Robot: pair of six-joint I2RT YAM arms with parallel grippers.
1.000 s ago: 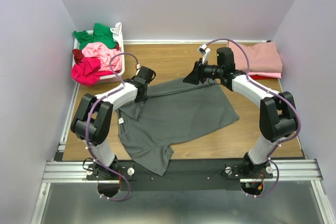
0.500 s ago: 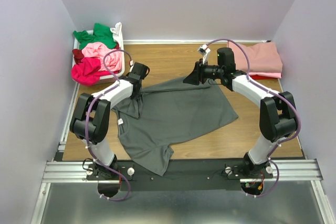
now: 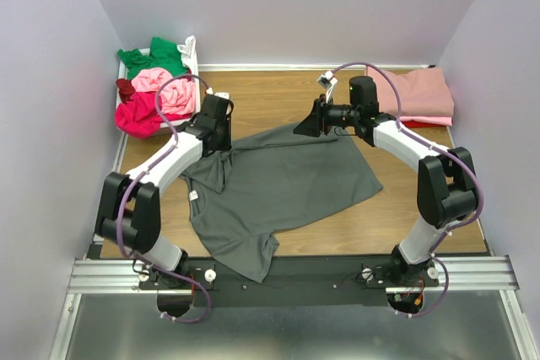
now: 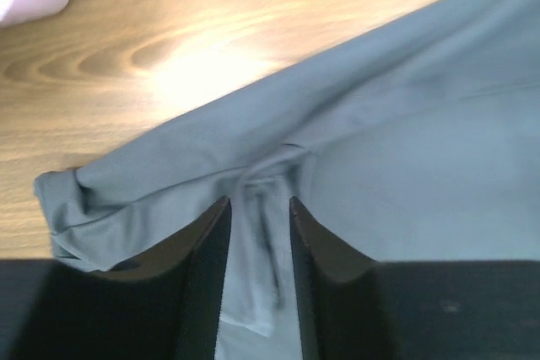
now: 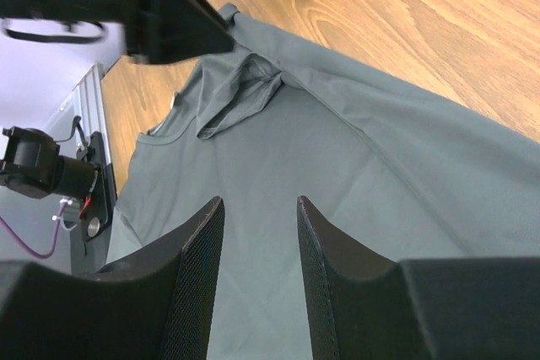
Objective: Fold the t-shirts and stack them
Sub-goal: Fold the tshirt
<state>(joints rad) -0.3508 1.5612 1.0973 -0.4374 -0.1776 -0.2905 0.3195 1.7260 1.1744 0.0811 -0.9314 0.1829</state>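
Dark grey short-sleeved cloth t-shirt (image 3: 283, 187) spread on wooden table (image 3: 278, 94) | bunched sleeve ridge (image 4: 268, 183) below parted left gripper (image 4: 257, 208) jaws | right gripper (image 5: 260, 204) jaws apart, empty, above far edge | white plastic basket (image 3: 193, 50) of shirts (image 3: 156, 94) far-left | folded dusty-rose shirt (image 3: 418, 94) far-right

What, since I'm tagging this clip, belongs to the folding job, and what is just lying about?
Job: dark grey t-shirt; green t-shirt; pink t-shirt; magenta t-shirt; maroon t-shirt; folded dusty rose t-shirt.
Lying about: white basket; wooden table.
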